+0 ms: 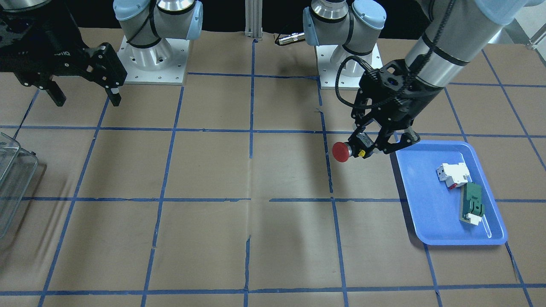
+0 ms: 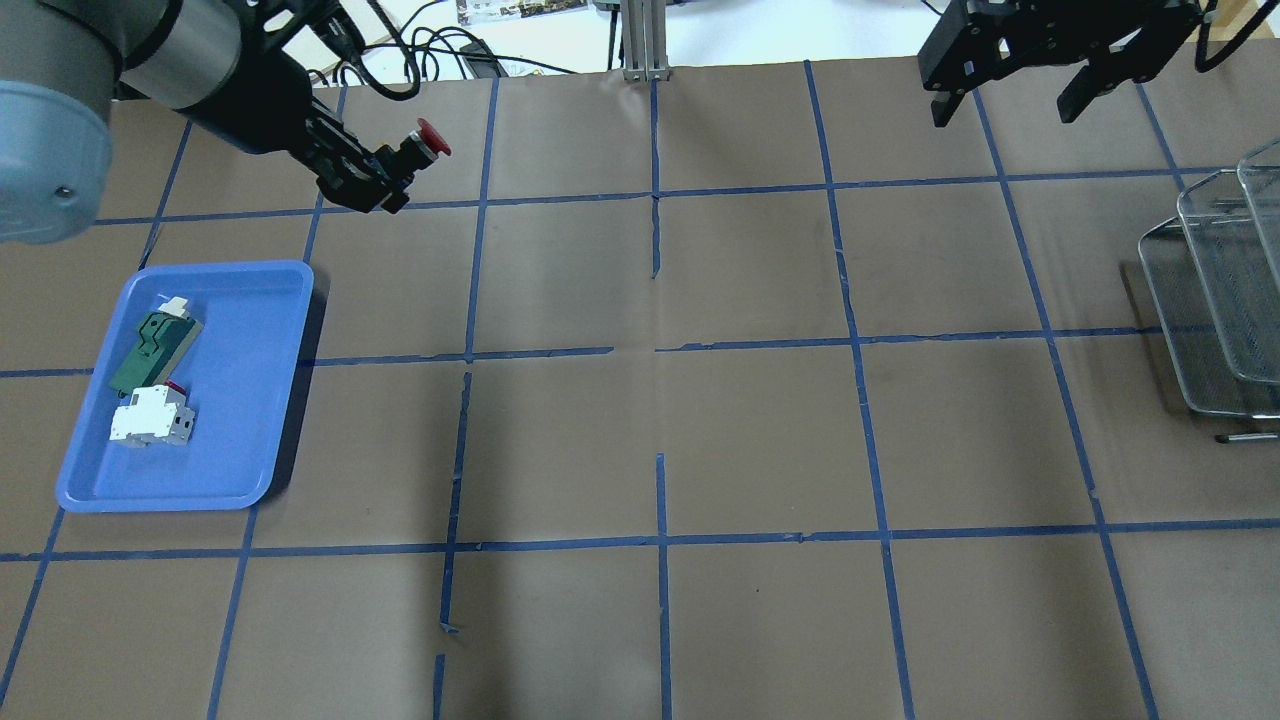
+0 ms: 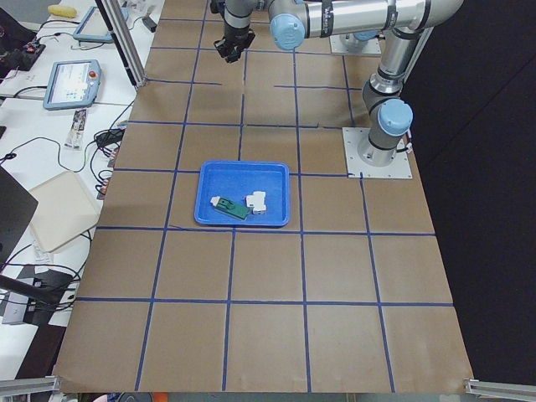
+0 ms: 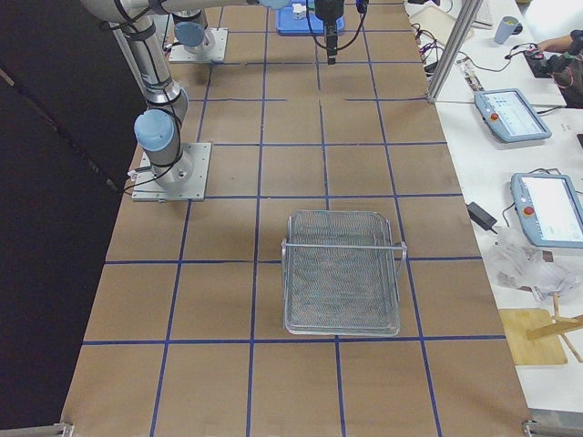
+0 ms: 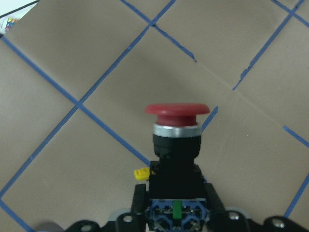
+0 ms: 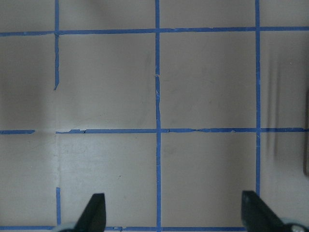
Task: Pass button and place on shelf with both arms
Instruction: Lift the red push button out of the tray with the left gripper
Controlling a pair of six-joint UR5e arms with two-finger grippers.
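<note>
**A:** What is the left gripper [image 1: 370, 148] doing?

**B:** It is clamped on the button [image 1: 346, 152], by the black body only. The button lies sideways in the grasp. Its red cap sticks out clear of the fingers and points away from the blue tray [image 1: 420, 200].

**A:** Why hold it that way?

**B:** My guess is that the free cap end is what the other arm can take at the hand-over. The button also hangs above the table [image 1: 256, 179], just off the side of the tray that faces the middle. There, nothing crowds it.

**A:** What is left in the tray?

**B:** The white-and-red block [image 1: 453, 174] and the green-and-white block [image 1: 472, 205], side by side. Neither is wanted for this job.

**A:** And the right gripper [image 1: 85, 97]?

**B:** It is well apart from the tray, across the table, lifted and holding nothing. Its fingers [image 6: 94, 212] stand wide apart, and its wrist view shows only bare table between them. I read that as ready to receive.

**A:** Where does the button end up?

**B:** On the wire shelf [image 2: 1215, 300], at the end of the table farthest from the tray. I would judge it beyond the left arm's easy reach, which is why a pass is needed. The pass is not yet made.
</note>
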